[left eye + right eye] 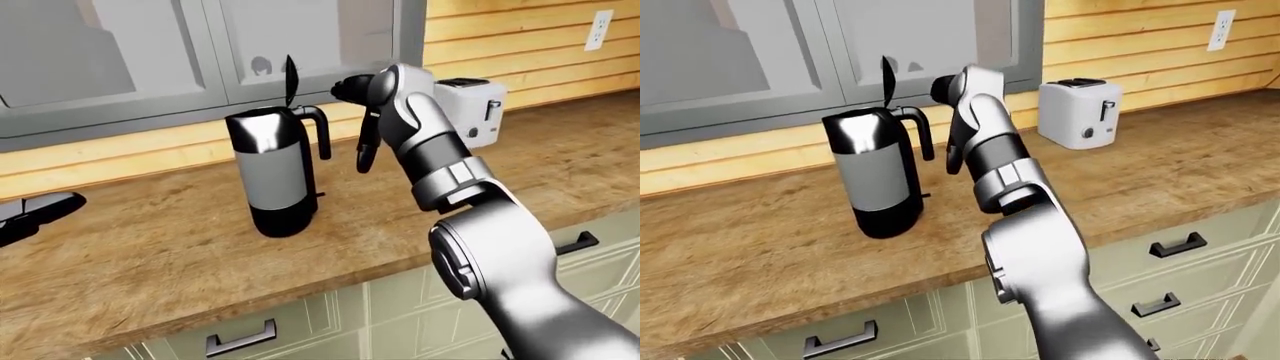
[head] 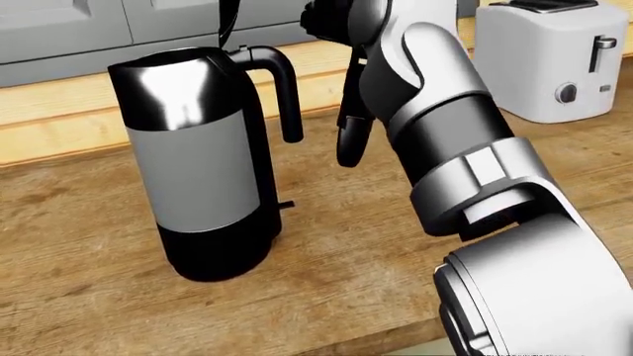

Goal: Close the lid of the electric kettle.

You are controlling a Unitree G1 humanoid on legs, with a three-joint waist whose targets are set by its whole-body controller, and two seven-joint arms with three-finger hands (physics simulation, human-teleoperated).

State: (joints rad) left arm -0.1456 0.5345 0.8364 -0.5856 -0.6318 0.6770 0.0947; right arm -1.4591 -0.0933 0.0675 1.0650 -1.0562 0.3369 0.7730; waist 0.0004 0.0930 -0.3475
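An electric kettle is seen left of centre on the wooden counter, its lid upright, not yet closed. The right hand is raised beside the handle, fingers loose, gripping nothing.

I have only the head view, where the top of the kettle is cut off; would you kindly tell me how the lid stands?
Observer: In the left-eye view the lid stands upright above the kettle, fully open.
Operator: Thank you. How high is my right hand against it?
Observer: The right hand is level with the lid, right of the handle and apart from both.
Operator: And the left hand?
Observer: The left hand sits low at that view's left edge, far from the kettle.
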